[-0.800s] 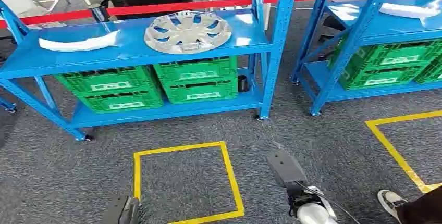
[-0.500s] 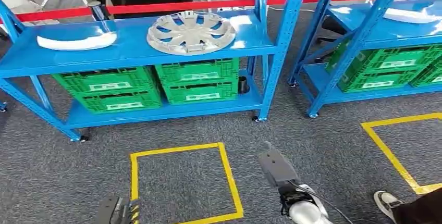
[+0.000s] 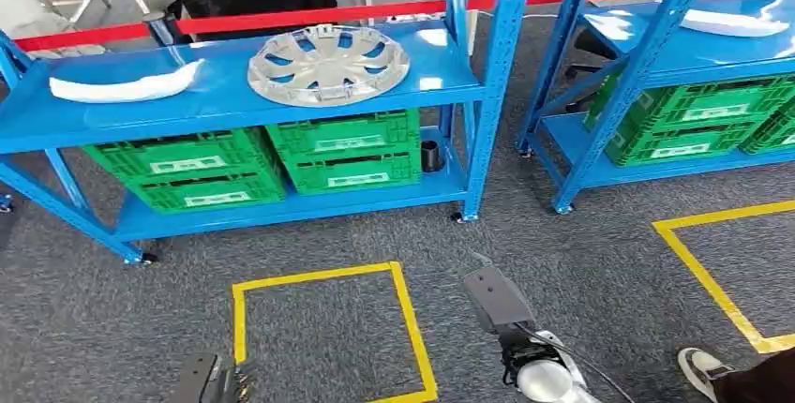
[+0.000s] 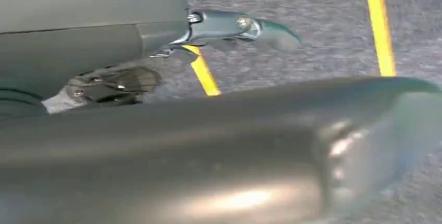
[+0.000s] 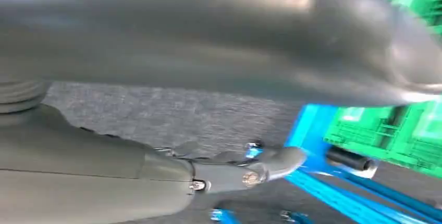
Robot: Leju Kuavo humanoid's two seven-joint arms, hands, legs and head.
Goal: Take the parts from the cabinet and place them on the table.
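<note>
Blue steel shelving [image 3: 469,75] is standing ahead of me on grey carpet [image 3: 581,262], and a silver hubcap [image 3: 328,64] is lying flat on its top shelf, with a white curved trim piece [image 3: 127,84] well to its left on the same shelf. Below them, green crates [image 3: 347,150] are sitting stacked in pairs on the lower shelf; I cannot tell what they are holding. A small dark cylinder [image 3: 432,155] is standing just to their right. A second blue rack [image 3: 647,56] to the right is carrying another white part [image 3: 731,21] above more green crates [image 3: 689,117]. A yellow taped square [image 3: 412,328] is marking the near floor. My left hand [image 4: 156,52] and right hand [image 5: 156,177] are hanging low, fingers extended and grasping nothing. A person's shoe [image 3: 701,364] is showing at near right.
</note>
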